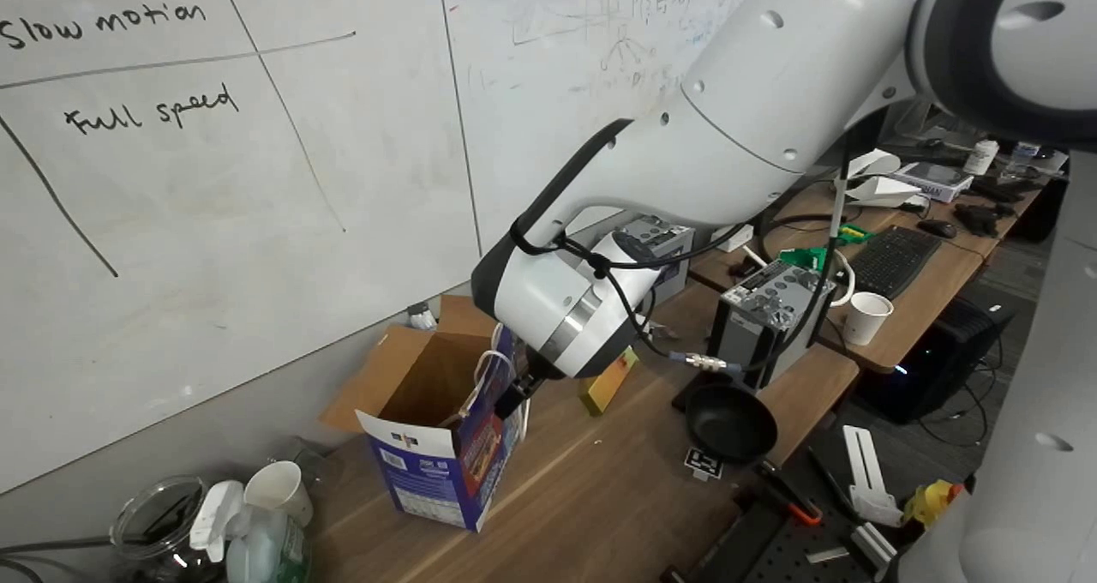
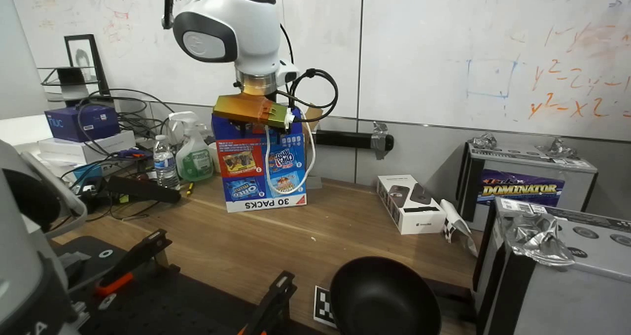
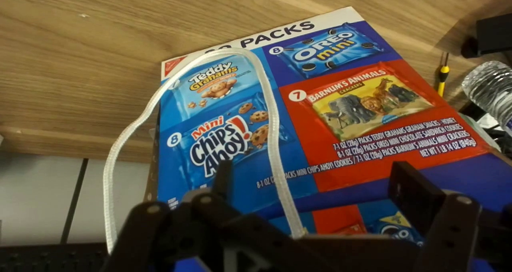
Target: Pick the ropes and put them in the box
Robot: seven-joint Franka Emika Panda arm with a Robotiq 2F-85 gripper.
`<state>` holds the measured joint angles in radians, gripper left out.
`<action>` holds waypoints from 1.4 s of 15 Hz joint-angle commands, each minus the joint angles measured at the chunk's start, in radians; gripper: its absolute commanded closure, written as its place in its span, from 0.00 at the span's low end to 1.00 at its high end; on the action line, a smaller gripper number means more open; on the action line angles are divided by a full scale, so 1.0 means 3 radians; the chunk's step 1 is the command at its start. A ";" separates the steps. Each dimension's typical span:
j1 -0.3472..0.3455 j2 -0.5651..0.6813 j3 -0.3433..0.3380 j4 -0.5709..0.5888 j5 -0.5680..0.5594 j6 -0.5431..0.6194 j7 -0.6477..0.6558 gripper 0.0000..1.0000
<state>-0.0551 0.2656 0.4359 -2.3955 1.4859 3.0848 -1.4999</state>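
The box [image 1: 424,471] stands upright and open on the table against the whiteboard, its brown flaps spread. Its blue printed wall shows in an exterior view [image 2: 244,165] and in the wrist view [image 3: 340,104]. One white rope [image 2: 310,165] hangs in a loop over the box's outer printed wall; it shows in the wrist view [image 3: 273,124] and over the box's edge in an exterior view [image 1: 525,416]. My gripper [image 1: 512,397] is open at the box's upper edge, fingers apart [image 3: 312,176]. The rope passes between them, apart from both visible fingertips. The second rope is not in view.
A black pan [image 1: 728,420] and large grey batteries [image 2: 557,276] stand on the table. A white phone box [image 2: 414,207] lies near the wall. A spray bottle [image 2: 194,150] and a water bottle [image 2: 166,162] stand beside the box. A black tube [image 2: 345,139] runs behind it.
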 commanded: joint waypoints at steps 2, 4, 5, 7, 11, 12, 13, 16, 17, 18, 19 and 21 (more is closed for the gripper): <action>-0.0024 0.0076 0.0010 0.0135 0.0183 0.0049 -0.0248 0.00; -0.0021 0.0092 0.0008 0.0149 0.0207 0.0057 -0.0281 0.00; -0.0022 0.0099 0.0006 0.0157 0.0223 0.0056 -0.0298 0.00; -0.0021 0.0119 0.0001 0.0174 0.0265 0.0051 -0.0345 0.00; -0.0019 0.0138 -0.0006 0.0202 0.0321 0.0059 -0.0439 0.32; -0.0016 0.0143 -0.0007 0.0206 0.0333 0.0062 -0.0454 0.42; -0.0015 0.0146 -0.0008 0.0208 0.0349 0.0064 -0.0474 0.49; -0.0010 0.0147 -0.0012 0.0207 0.0394 0.0067 -0.0524 0.72; -0.0009 0.0147 -0.0013 0.0204 0.0397 0.0068 -0.0530 0.80; -0.0009 0.0146 -0.0013 0.0200 0.0397 0.0071 -0.0532 0.87; -0.0008 0.0147 -0.0014 0.0199 0.0395 0.0073 -0.0534 0.94; -0.0007 0.0151 -0.0016 0.0194 0.0387 0.0075 -0.0533 0.97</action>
<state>-0.0558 0.3057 0.4308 -2.3575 1.5625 3.0893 -1.6140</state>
